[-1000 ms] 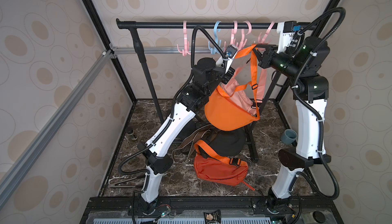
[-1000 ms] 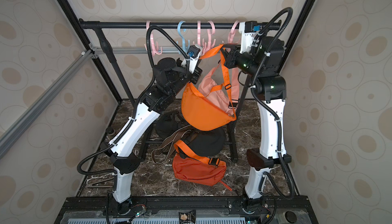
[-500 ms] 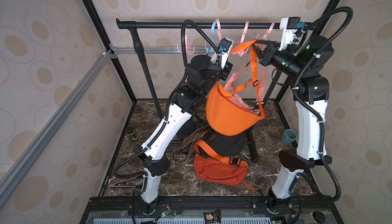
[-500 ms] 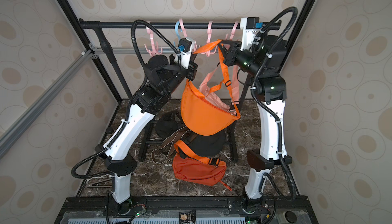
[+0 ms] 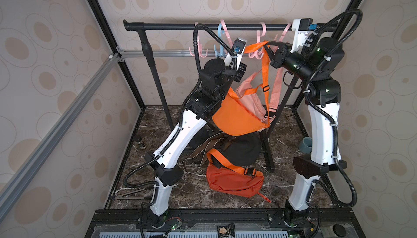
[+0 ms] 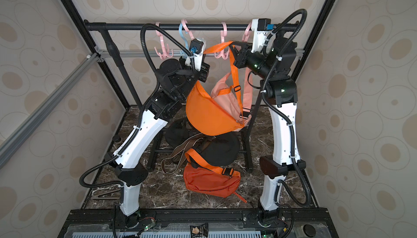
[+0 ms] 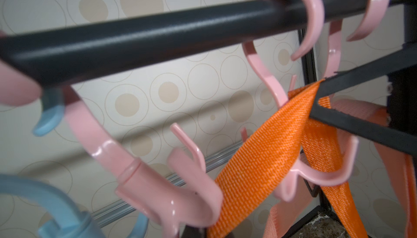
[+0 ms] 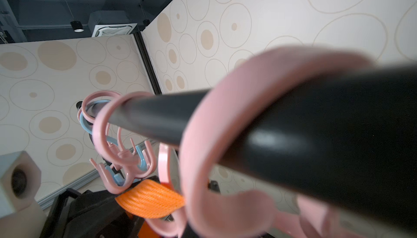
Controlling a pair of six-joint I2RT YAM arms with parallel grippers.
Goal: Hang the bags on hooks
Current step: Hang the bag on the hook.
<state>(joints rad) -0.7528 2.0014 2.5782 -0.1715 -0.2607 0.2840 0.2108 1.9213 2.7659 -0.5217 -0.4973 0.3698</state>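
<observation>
The orange bag (image 5: 239, 119) hangs in the air by its orange strap (image 5: 255, 46), stretched between my two grippers just under the black rail (image 5: 171, 26). My left gripper (image 5: 244, 50) is shut on one end of the strap, mostly hidden behind its wrist camera. A short way to its right, my right gripper (image 5: 266, 44) is shut on the strap too. In the left wrist view the strap (image 7: 259, 158) passes in front of the stem of a pink hook (image 7: 325, 176), with the right gripper (image 7: 316, 97) pinching it beside that hook.
Several pink hooks and a blue hook (image 5: 220, 36) hang along the rail. A pink bag (image 5: 250, 94) hangs behind the orange one. A black bag (image 5: 243, 149) and a dark orange bag (image 5: 234, 180) lie on the marble floor, and a grey cup (image 5: 305, 145) stands at the right.
Both grippers have lifted the strap up towards the hooks, carrying the orange bag higher. The hooks on the rail have swung.
</observation>
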